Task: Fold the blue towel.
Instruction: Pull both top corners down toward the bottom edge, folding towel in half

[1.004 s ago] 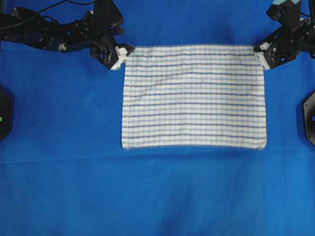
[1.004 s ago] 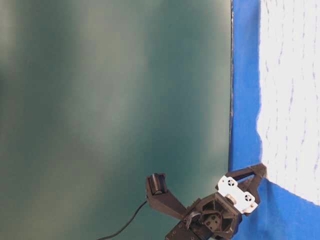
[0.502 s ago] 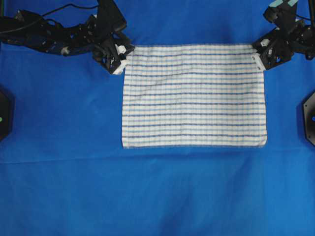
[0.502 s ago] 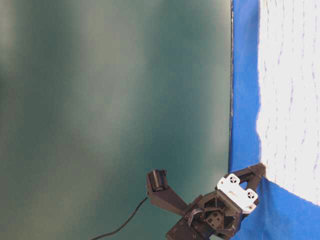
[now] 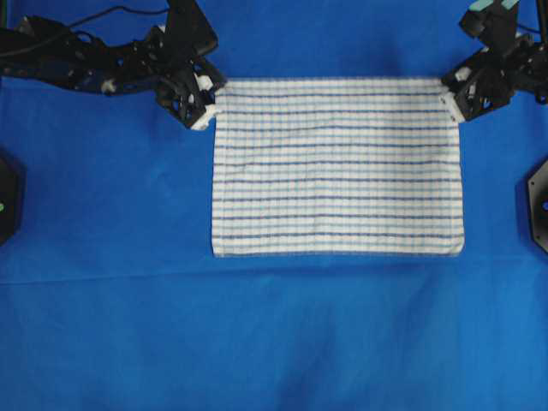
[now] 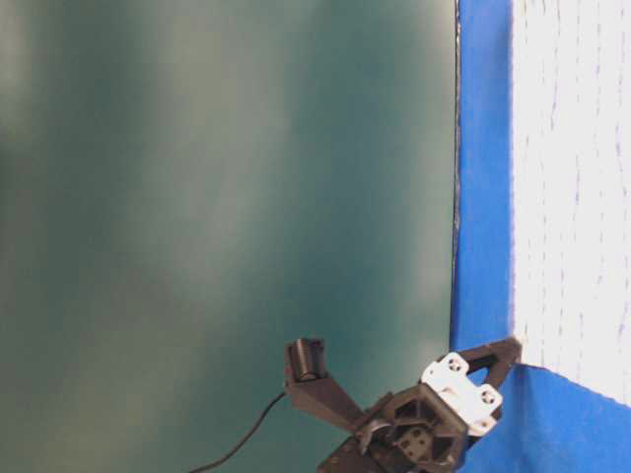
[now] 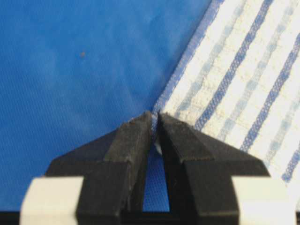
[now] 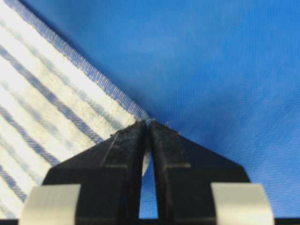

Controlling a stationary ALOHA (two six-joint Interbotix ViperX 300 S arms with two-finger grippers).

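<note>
The blue towel (image 5: 338, 167), white with thin blue stripes, lies flat on the solid-blue tablecloth (image 5: 274, 342). My left gripper (image 5: 212, 96) is at its far left corner and is shut on it. In the left wrist view the tips (image 7: 154, 119) pinch the hem of the towel (image 7: 234, 79). My right gripper (image 5: 449, 94) is shut on the far right corner. In the right wrist view its tips (image 8: 149, 124) meet on the edge of the towel (image 8: 42, 108). The table-level view shows one gripper (image 6: 511, 347) at a corner of the towel (image 6: 572, 177).
Black arm bases sit at the left edge (image 5: 7, 197) and right edge (image 5: 538, 205) of the table. Both arms stretch along the far side. A dark green wall (image 6: 227, 197) stands beyond the table's edge (image 6: 455, 197).
Both grippers, open around the towel's far corners a second ago, have shut on them. The towel itself still lies flat in the same spot.
</note>
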